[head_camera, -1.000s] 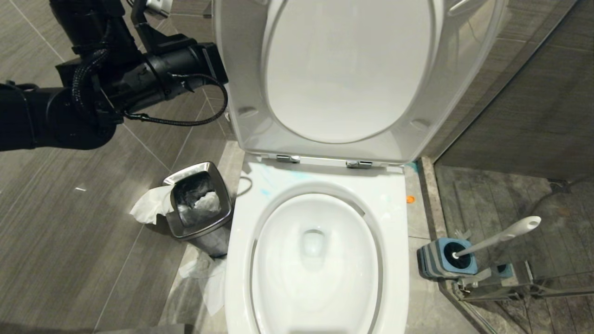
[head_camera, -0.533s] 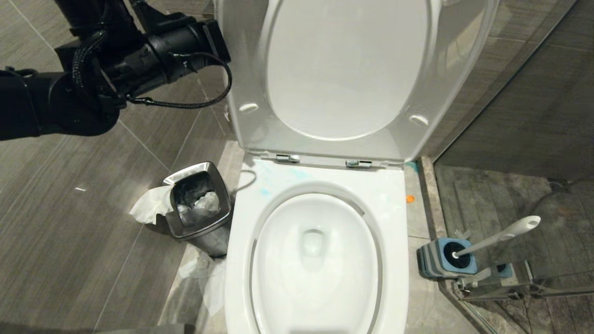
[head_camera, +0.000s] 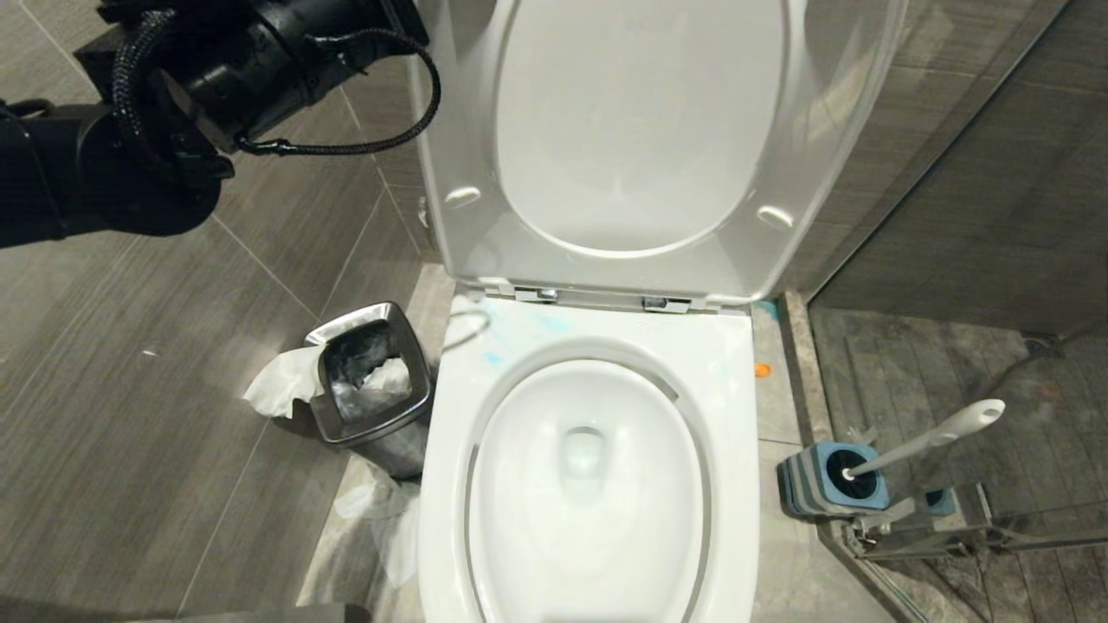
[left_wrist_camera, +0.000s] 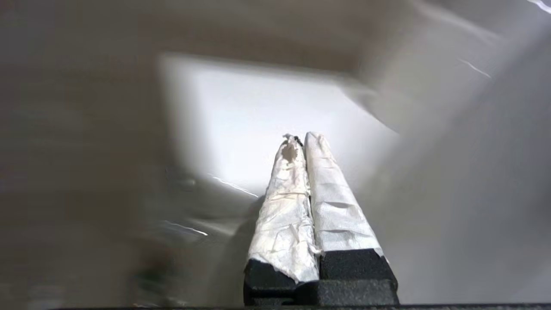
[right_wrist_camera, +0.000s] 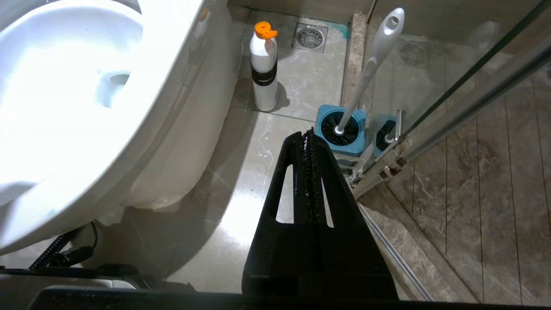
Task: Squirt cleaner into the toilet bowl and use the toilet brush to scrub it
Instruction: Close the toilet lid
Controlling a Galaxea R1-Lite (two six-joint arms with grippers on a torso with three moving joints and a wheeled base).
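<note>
Over the last second the left arm (head_camera: 173, 95) rises and slides toward the far left of the head view, drawing away from the raised seat and lid (head_camera: 640, 138), which now lean a little further back than before, upright against the wall. The left gripper (left_wrist_camera: 303, 140) shows its wrapped fingers pressed together with nothing between them, a white surface blurred beyond. That reads as the opening step just finished: the toilet bowl (head_camera: 736, 363) lies uncovered, its basin bare, with only pale blue smears of cleaner (head_camera: 554, 324) on the far rim near the hinges (none visible in the basin itself). The toilet brush (head_camera: 939, 437) has not shifted; it stands tilted in its blue holder (head_camera: 831, 493) on the floor to the right of the bowl, beside the glass partition. The right gripper (right_wrist_camera: 308, 133) hangs low on that side, jaws closed and empty, with a white bottle with an orange cap (right_wrist_camera: 264, 64) farther along the floor by the bowl's base. Squirting and scrubbing seem not yet done. A steel bin (head_camera: 368, 381) sits left of the bowl.
</note>
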